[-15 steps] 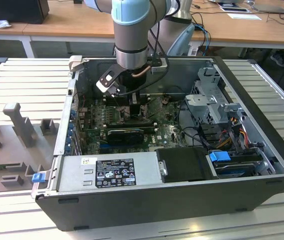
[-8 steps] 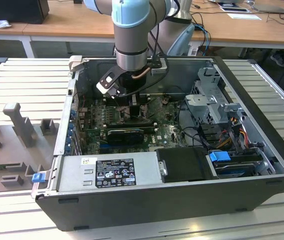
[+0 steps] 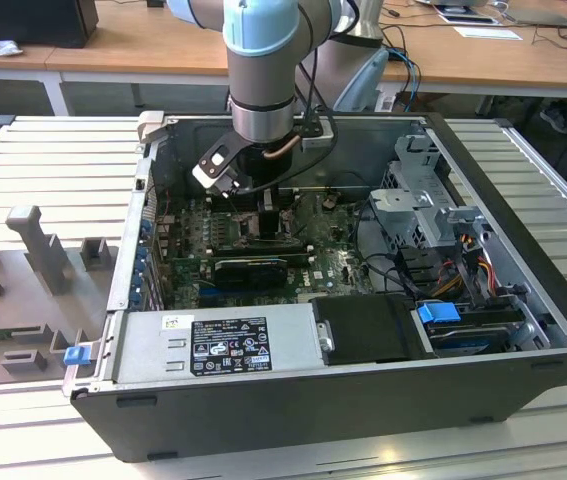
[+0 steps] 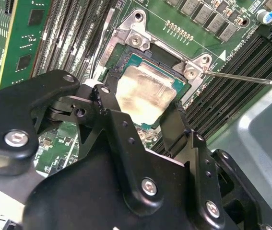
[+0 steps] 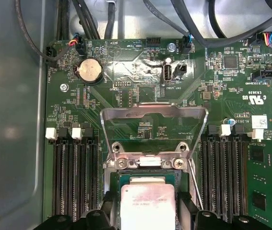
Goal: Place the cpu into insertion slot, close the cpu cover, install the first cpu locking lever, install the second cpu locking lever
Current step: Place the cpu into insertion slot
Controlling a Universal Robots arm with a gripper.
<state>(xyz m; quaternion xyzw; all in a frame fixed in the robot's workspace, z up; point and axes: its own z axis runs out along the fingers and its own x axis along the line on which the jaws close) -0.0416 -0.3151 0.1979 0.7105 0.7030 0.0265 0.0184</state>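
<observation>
In the exterior view my gripper [image 3: 263, 205] reaches down into the open computer case [image 3: 483, 395], over the motherboard. In both wrist views the cpu [image 4: 143, 91] [image 5: 147, 206], a pale silver square on a green edge, sits between my black fingers [image 4: 108, 103]. The gripper [image 4: 141, 101] [image 5: 147, 201] is open around its two opposite sides, right over the insertion slot [image 4: 167, 55] [image 5: 145, 173]. Beyond the slot the cpu cover [image 5: 153, 111] stands flipped open on its hinge. A thin locking lever rod [image 4: 246, 78] [image 5: 195, 184] runs along one side of the socket.
Long black memory slots [image 5: 76, 177] [image 5: 224, 172] flank the socket on both sides. A coin battery [image 5: 90, 72] and cables lie beyond the cover. A power supply [image 3: 213, 340] and a drive cage [image 3: 433, 210] crowd the case interior. A green card [image 5: 265, 182] stands near the slots.
</observation>
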